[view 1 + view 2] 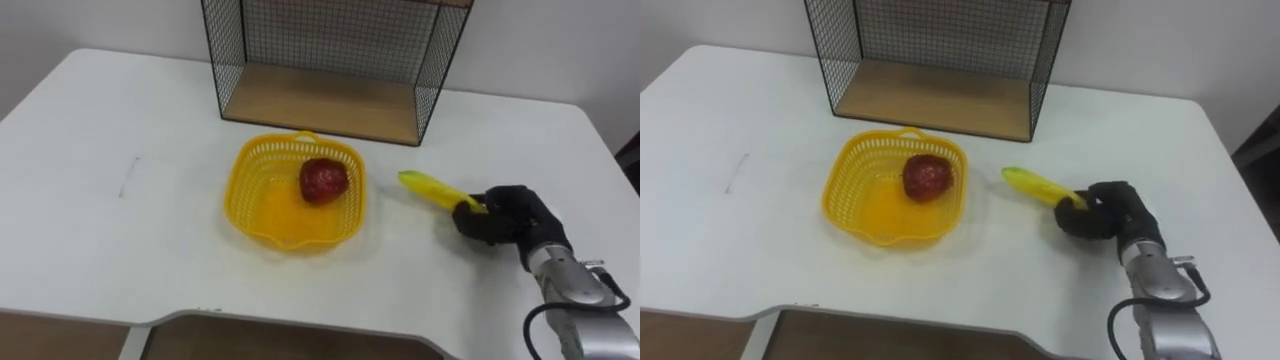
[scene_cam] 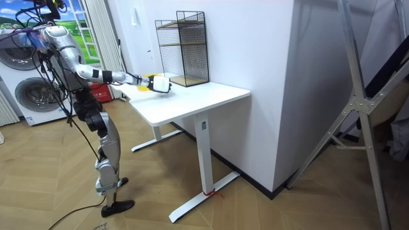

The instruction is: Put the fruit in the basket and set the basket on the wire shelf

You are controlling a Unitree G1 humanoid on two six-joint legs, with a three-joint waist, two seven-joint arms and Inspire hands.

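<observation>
A yellow plastic basket [image 1: 262,208] sits in the middle of the white table, with a red fruit [image 1: 323,180] lying inside it at its right side. To the basket's right, a yellow banana [image 1: 430,187] lies low over the table, its near end held in my right hand [image 1: 505,217], whose dark fingers are curled round it. The banana's tip points toward the basket, a short gap away from the rim. The black wire shelf [image 1: 330,60] with a wooden floor stands at the back of the table, just behind the basket.
The white table [image 1: 110,160] stretches wide to the left of the basket, with a faint pencil-like mark [image 1: 127,177] on it. In the room view I stand at the table's long front side, right arm stretched over it, a white wall behind the shelf.
</observation>
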